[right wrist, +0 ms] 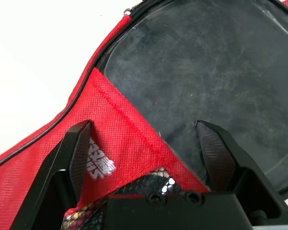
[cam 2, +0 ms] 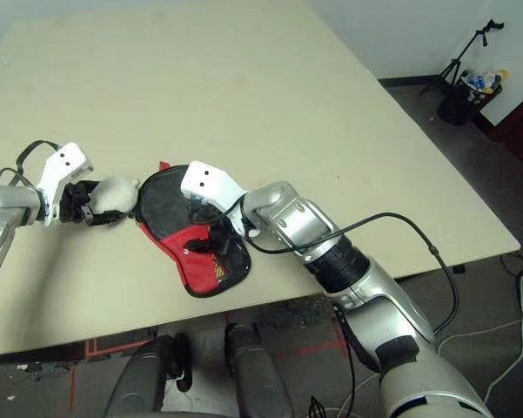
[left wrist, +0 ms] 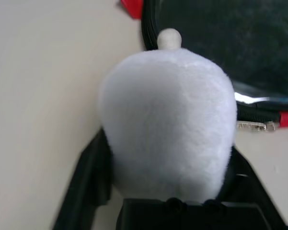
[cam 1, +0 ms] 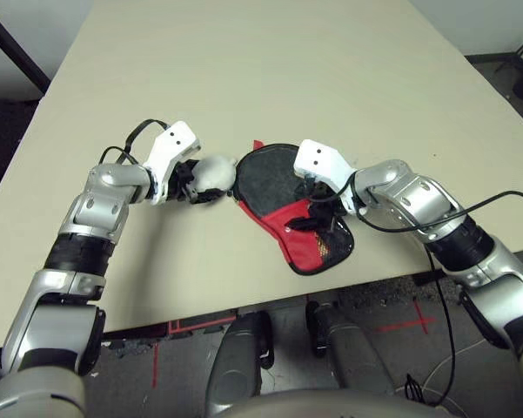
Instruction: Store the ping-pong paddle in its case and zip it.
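Currently:
Case (cam 1: pixel 296 213): lies flat near the desk's (cam 1: pixel 244 70) near edge.
Paddle (right wrist: pixel 215 81): black face visible through the clear panel, apparently inside.
Left gripper (cam 1: pixel 204 187): clenched around a white fuzzy ball (left wrist: pixel 167 124), just beside the case.
Right gripper (right wrist: pixel 144 153): jaws spread wide over the case, grasping nothing.
Remaining: zipping, judged incomplete.

you see a beige worktop (cam 1: pixel 244 78); beyond its far right corner stand a black tripod (cam 2: pixel 470 48) and dark floor (cam 2: pixel 496 174).
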